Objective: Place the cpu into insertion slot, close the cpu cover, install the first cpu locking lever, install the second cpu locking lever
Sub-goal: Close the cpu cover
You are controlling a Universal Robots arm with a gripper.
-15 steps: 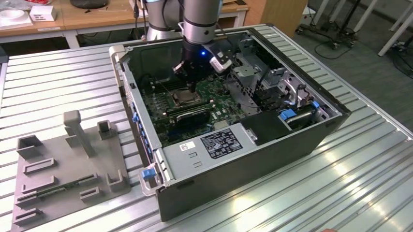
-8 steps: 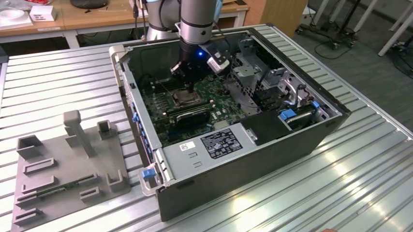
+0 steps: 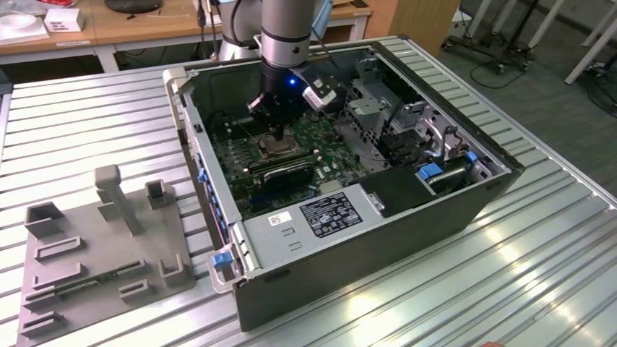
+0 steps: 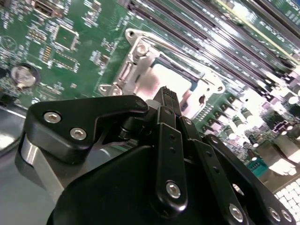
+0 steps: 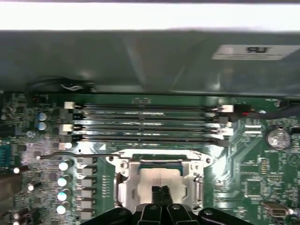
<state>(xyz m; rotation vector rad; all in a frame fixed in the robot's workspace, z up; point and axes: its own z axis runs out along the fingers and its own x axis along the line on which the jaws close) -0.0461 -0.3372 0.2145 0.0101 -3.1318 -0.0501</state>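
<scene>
While my hand (image 3: 279,135) is clenched empty mid-frame in the exterior view, the chip (image 3: 274,150) lies straight beneath its tips.

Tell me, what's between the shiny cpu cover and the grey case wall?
Long memory slots lie between the cpu cover and the grey case wall, seen in the first wrist view.

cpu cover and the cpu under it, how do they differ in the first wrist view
The cpu cover is an open frame with a big square cut-out; the cpu is a solid flat plate showing through it. The cpu cover is wider and borders the cpu. Both are silvery metal, square and seem to lie flat.
</scene>
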